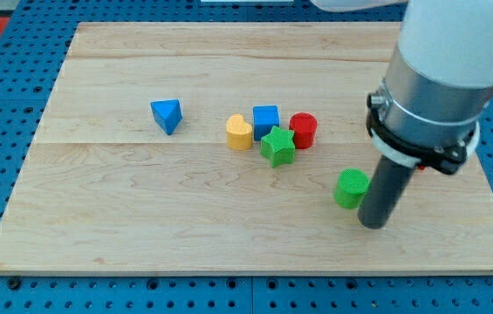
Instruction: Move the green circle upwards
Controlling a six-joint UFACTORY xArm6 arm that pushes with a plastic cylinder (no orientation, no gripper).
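Right at the near edge of things: my tip (pixel 373 224), the bottom end of the dark rod, down on the pale wooden worktop (pixel 141 227). No jaws on this end effector, just a plain stick, so nothing to open, close or hold.

Just beside my tip, toward the view's left and a little toward the view's top: the small round green circle block (pixel 351 188). Looks to be touching the rod's side or almost touching; too close to tell for sure.

So, the thing that matters: the green circle sits up and to the left of my tip, not straight above it. A push from here would likely send it sideways to the view's left as much as upwards. Better to slip under it first, onto the side facing the view's bottom, then push up.

Farther off, up and left of my tip: a green star block (pixel 277 146), a red cylinder block (pixel 303 131), a blue cube block (pixel 266 120) and a yellow heart-shaped block (pixel 239 133), all bunched together.

Farthest to the left: a blue triangle block (pixel 167 115), alone.
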